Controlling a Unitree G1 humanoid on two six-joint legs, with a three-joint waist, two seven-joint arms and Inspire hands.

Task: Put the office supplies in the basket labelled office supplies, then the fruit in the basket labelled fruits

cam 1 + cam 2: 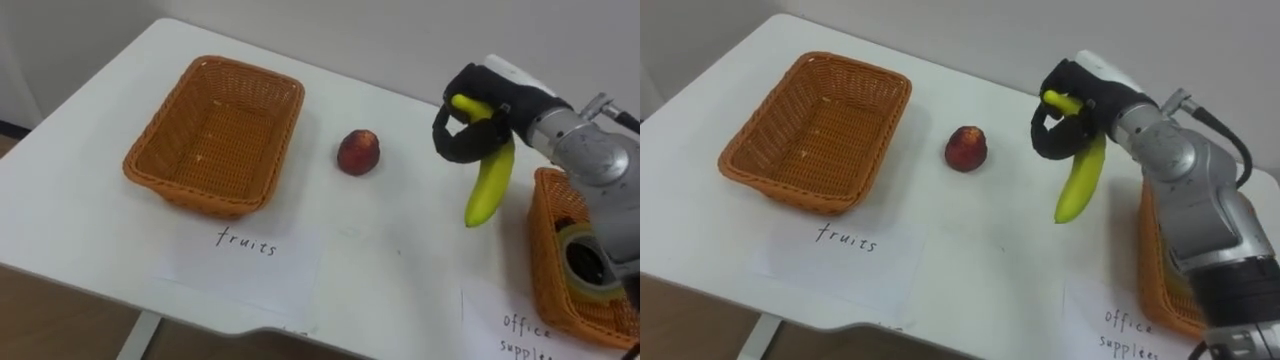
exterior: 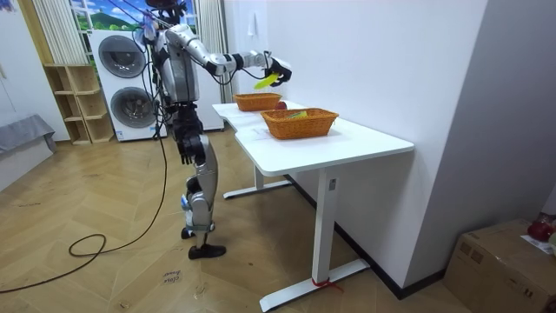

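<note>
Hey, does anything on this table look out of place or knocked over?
Nothing spilled or damaged. The red fruit sits loose on the table, outside the empty fruits basket, and the right hand holds the banana in the air.

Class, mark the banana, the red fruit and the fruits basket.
banana (image 1: pixel 493 180), left eye view, lower half
red fruit (image 1: pixel 358 152), left eye view, its middle
fruits basket (image 1: pixel 195 195), left eye view, near wall

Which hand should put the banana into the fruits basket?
Right. The right hand is curled round the banana above the table, and the empty fruits basket lies to the left of the apple.
</note>
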